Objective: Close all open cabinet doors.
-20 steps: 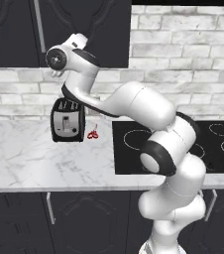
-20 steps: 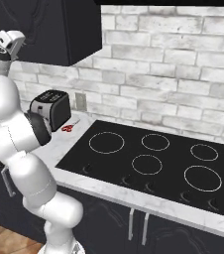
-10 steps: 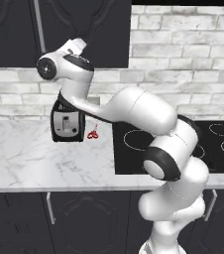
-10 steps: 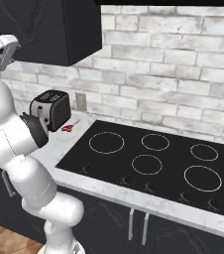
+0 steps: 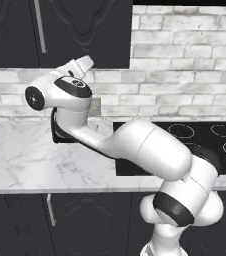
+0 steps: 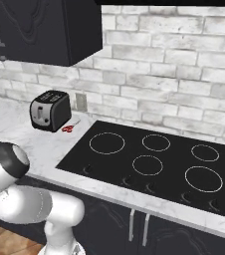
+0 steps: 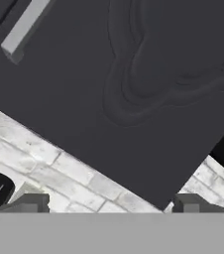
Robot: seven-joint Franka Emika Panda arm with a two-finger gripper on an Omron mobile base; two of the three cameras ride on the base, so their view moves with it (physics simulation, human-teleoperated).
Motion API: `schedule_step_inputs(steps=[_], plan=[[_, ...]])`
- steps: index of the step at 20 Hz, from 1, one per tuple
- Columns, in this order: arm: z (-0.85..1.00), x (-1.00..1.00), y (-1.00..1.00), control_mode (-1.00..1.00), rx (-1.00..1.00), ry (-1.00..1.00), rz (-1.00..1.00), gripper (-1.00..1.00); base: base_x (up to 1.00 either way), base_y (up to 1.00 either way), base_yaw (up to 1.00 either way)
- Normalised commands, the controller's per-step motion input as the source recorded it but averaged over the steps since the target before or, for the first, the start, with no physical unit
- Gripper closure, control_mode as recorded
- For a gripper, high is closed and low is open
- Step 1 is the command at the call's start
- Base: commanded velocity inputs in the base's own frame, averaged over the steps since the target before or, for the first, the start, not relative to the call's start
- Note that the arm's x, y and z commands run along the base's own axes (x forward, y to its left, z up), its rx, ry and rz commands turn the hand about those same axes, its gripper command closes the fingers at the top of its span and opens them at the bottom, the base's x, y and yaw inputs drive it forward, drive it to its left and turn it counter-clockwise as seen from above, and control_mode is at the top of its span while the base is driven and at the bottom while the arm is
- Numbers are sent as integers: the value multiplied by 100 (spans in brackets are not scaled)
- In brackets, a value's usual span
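Two tall matte-black cabinet doors (image 5: 80, 27) with curved relief hang above the counter, and both look flush with the cabinet front. A slim silver handle (image 5: 39, 25) runs down between them. In the hand view, one cabinet door (image 7: 134, 74) looms close, with its handle (image 7: 25, 27) at the upper left. My gripper (image 7: 111, 204) is open in front of the door's lower edge, fingertips (image 7: 32, 202) wide apart and nothing between them. My white hand (image 5: 76, 65) is raised just below the cabinet. The same cabinet door (image 6: 40, 30) sits at the upper left of the right base view.
A black toaster (image 6: 50, 110) stands on the marble counter (image 6: 15, 129) by the brick wall, a small red thing (image 6: 68, 128) beside it. A black cooktop (image 6: 159, 164) with ring burners lies to the right. Black cabinet doors (image 5: 15, 225) run below the counter.
The arm has swung left toward the cabinet. The gripper's jaws have opened wider. The toaster and the cooktop have not moved.
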Motion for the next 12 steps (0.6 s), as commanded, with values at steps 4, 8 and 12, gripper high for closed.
schedule_step_inputs(steps=[4,8,12], plan=[[0,-100,-72,-100,22,-8,0,-100,0,0,0],[-10,-94,-88,-100,29,-1,1,-100,0,0,0],[-36,-84,-90,-100,31,0,7,-100,0,0,0]])
